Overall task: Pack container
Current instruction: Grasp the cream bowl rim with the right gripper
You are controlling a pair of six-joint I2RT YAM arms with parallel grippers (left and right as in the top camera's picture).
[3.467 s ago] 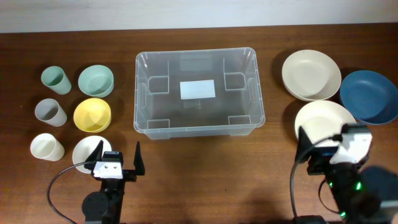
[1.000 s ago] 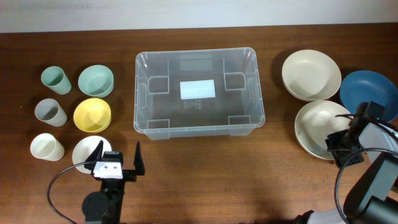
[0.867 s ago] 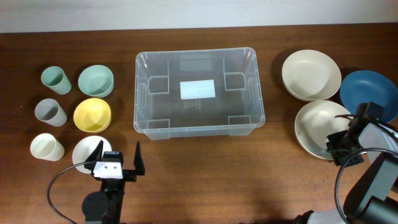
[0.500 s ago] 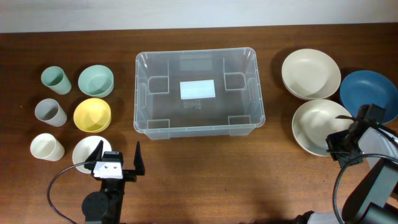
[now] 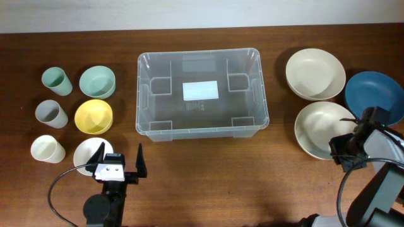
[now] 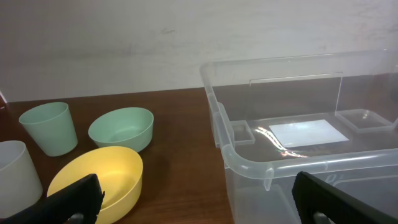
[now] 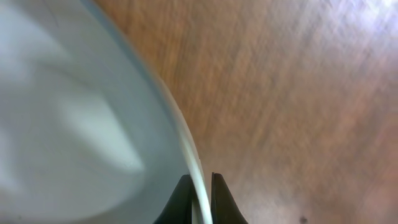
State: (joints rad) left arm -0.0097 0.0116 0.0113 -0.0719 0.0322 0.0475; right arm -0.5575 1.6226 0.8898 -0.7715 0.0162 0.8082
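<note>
Right end effector, overhead: we see the right end effector (image 5: pixel 341 153) pinched onto the rim of the near cream bowl (image 5: pixel 319 129), at that bowl's 4 o'clock edge.
Left end effector, overhead: the left end effector (image 5: pixel 120 152) has its jaws spread wide and grips nothing. It is at 7 o'clock from the container, just beside a white bowl (image 5: pixel 84 153).
Container, overhead: the container (image 5: pixel 252 94) sits upright mid-bench (image 5: pixel 202 176), its white label (image 5: pixel 201 91) on the base.
Neighbours, overhead: the gripped bowl lies at 4 o'clock from the container. A far cream bowl (image 5: pixel 315 75) and a blue bowl (image 5: pixel 374 94) lie at 3 o'clock.
Left wrist: we find the container at 3 o'clock. A yellow bowl (image 6: pixel 99 177), a green bowl (image 6: pixel 121 127) and a green cup (image 6: pixel 48 127) are at 9 o'clock.
Right wrist: the fingers (image 7: pixel 183 199) close on the bowl's thin rim at 6 o'clock. The blurred bench wood is at 1 o'clock.
</note>
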